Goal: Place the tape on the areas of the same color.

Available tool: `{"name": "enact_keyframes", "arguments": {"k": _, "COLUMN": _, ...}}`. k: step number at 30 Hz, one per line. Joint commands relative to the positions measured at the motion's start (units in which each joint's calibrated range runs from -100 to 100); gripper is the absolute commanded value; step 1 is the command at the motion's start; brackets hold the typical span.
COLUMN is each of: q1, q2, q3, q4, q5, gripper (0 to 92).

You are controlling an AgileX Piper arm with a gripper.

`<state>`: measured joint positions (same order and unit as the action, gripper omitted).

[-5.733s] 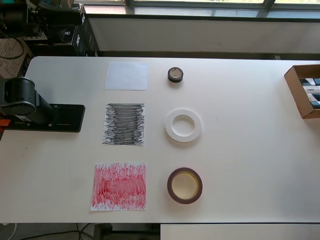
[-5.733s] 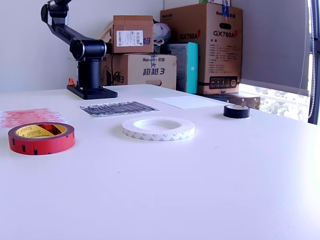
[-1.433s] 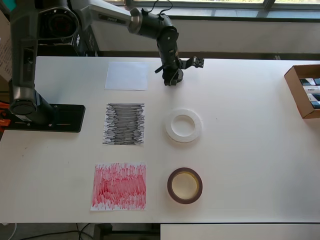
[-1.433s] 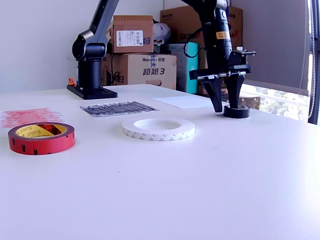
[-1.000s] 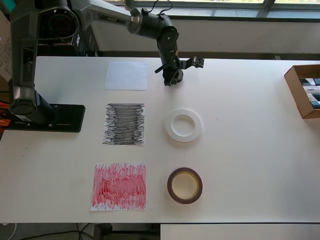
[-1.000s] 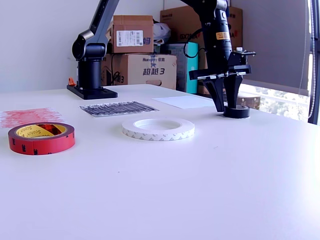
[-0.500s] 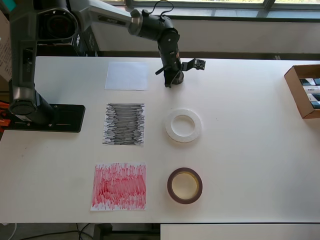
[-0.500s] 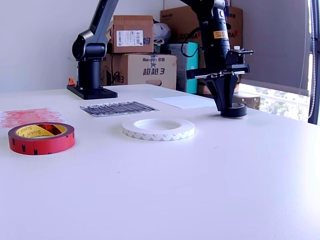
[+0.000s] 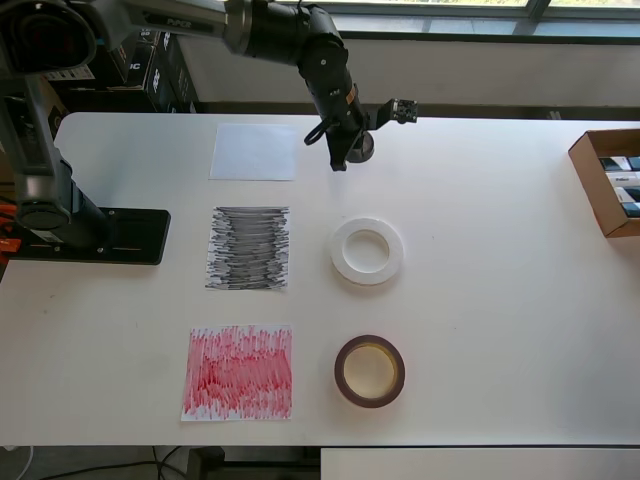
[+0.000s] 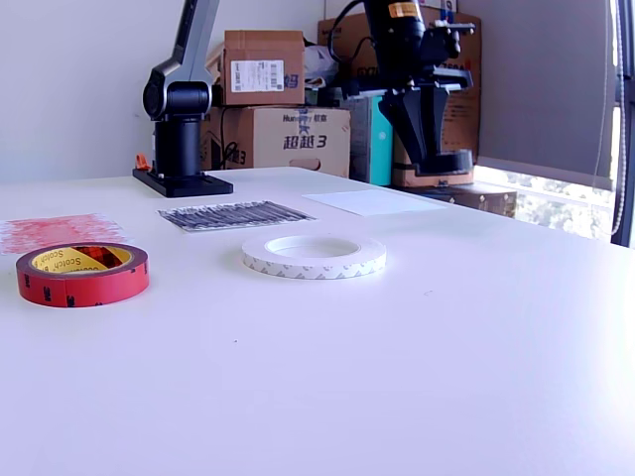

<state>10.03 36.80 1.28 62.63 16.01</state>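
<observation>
My gripper (image 9: 347,153) is shut on the small black tape roll (image 9: 364,146) and holds it in the air above the table, to the right of the plain white sheet (image 9: 254,151) in the overhead view. In the exterior view the gripper (image 10: 435,157) holds the black roll (image 10: 456,162) well above the white sheet (image 10: 372,201). The white ring (image 9: 367,251) lies right of the scribbled black sheet (image 9: 249,248). The maroon ring (image 9: 369,371) lies right of the scribbled red sheet (image 9: 239,372).
The arm's black base (image 9: 90,235) is bolted at the table's left edge in the overhead view. An open cardboard box (image 9: 610,180) stands at the right edge. Stacked cartons (image 10: 278,99) stand behind the table in the exterior view.
The gripper closed on the black roll where it stood on the table and has lifted it clear of the surface. The other rolls and the sheets have not moved.
</observation>
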Motion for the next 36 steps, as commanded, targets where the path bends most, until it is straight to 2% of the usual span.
{"name": "enact_keyframes", "arguments": {"k": 1, "q1": -3.78, "q2": -13.41, "q3": 9.04, "q4": -0.9, "q5": -4.95, "gripper": 0.1}}
{"name": "enact_keyframes", "arguments": {"k": 11, "q1": -14.36, "q2": -36.89, "q3": 32.75, "q4": -9.39, "q5": -17.8, "gripper": 0.1}}
{"name": "enact_keyframes", "arguments": {"k": 21, "q1": -23.44, "q2": -44.37, "q3": 54.56, "q4": -22.62, "q5": -27.14, "gripper": 0.1}}
{"name": "enact_keyframes", "arguments": {"k": 29, "q1": -23.2, "q2": -43.34, "q3": 58.74, "q4": -25.85, "q5": -26.48, "gripper": 0.1}}
{"name": "enact_keyframes", "arguments": {"k": 36, "q1": -18.07, "q2": -43.44, "q3": 63.38, "q4": -30.26, "q5": -21.57, "gripper": 0.1}}
